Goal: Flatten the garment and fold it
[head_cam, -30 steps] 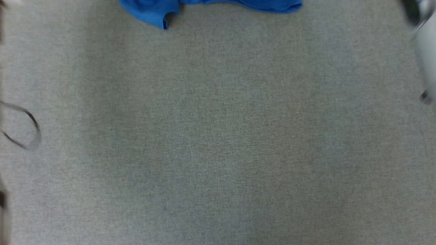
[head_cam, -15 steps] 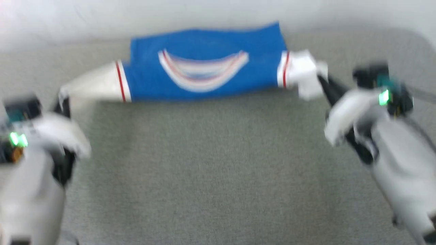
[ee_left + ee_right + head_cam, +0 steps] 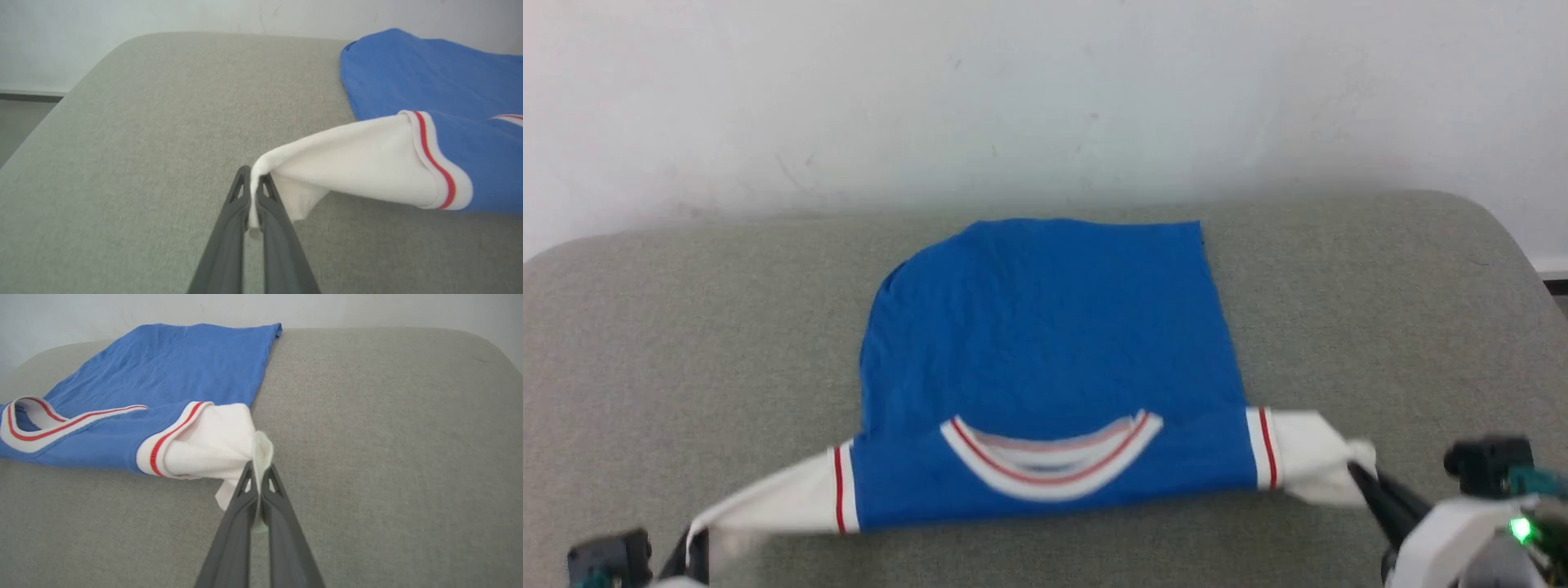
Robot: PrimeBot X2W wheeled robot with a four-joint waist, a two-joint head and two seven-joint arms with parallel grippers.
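Observation:
The garment (image 3: 1045,343), a bright blue T-shirt with white sleeves and a red-and-white striped collar, lies spread on the grey surface, collar toward me and hem toward the wall. My left gripper (image 3: 690,547) at the lower left is shut on the tip of one white sleeve (image 3: 347,163), pinched between its dark fingers (image 3: 233,220). My right gripper (image 3: 1360,474) at the lower right is shut on the other white sleeve (image 3: 216,445), which bunches at the fingertips. Both sleeves are lifted slightly and pulled outward. The garment's body (image 3: 171,363) rests flat with light wrinkles.
The grey padded table (image 3: 1380,310) has rounded far corners and ends at a white wall (image 3: 1045,98). Bare grey surface lies on both sides of the shirt and in front of it. A strip of floor (image 3: 20,118) shows beyond the table's edge.
The head camera has tilted up, so the view shifted from bare table to the whole shirt and wall. The shirt now lies stretched longer toward the wall, both sleeves still gripped.

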